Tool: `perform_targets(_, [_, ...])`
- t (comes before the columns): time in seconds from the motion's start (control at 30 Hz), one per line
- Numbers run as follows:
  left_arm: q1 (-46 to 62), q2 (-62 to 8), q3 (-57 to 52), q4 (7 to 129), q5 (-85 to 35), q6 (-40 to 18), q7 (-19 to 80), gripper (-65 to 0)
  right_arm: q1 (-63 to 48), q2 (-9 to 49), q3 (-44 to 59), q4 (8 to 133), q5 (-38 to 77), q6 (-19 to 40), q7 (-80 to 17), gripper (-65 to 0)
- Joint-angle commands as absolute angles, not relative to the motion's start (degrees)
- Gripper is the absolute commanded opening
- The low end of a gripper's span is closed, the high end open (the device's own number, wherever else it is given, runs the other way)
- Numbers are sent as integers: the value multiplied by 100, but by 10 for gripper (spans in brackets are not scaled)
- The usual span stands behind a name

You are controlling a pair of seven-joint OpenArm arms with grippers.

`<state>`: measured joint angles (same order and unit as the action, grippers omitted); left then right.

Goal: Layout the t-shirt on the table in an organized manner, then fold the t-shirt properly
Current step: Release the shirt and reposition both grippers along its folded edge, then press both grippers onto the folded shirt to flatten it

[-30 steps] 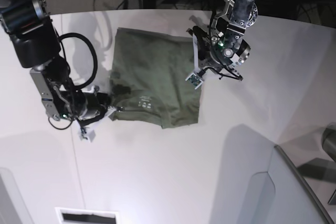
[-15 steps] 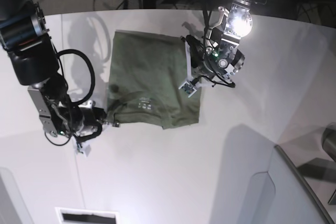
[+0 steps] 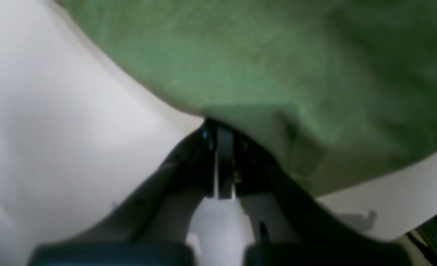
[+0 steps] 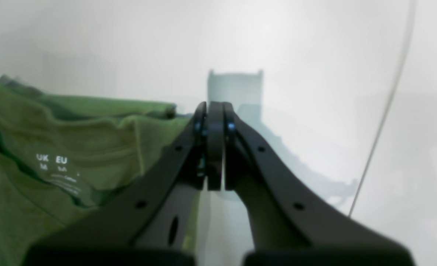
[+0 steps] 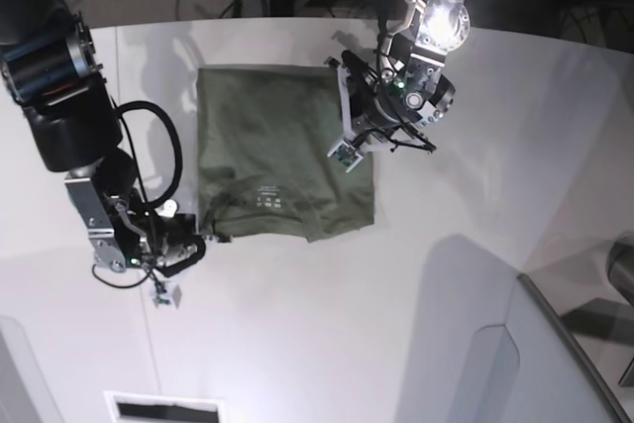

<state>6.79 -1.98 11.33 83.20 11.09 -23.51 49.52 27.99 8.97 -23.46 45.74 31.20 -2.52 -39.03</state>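
Since the earlier frames the t-shirt has shifted toward the base view's left and now lies flatter on the counter, with a squarer outline. The right pincer has moved down in that view, and the left pincer has moved left over the fabric. The left pincer is pressed together, its tips at the shirt's hem; a pinch on the cloth cannot be confirmed. The right pincer is pressed together, with the collar and its white size print just to its left, bare counter ahead.
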Motion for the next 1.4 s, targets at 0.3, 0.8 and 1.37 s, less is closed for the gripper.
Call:
perform_targets(0.3, [532,-400,567,9429,945,-2492,5640,-650,2316,989,-2264,6527,3090,-321,-4295,-650])
perform_targets(0.8, [-84,84,690,9209,892,-2510,5692,-650,268,778,-2299,8927,3081,-760,-5314,-650])
perform_targets(1.37, [-488,523,690,8655,892,-2492,4796,-650,-163,593,-2308,7916,3099,-760,-4303,-650])
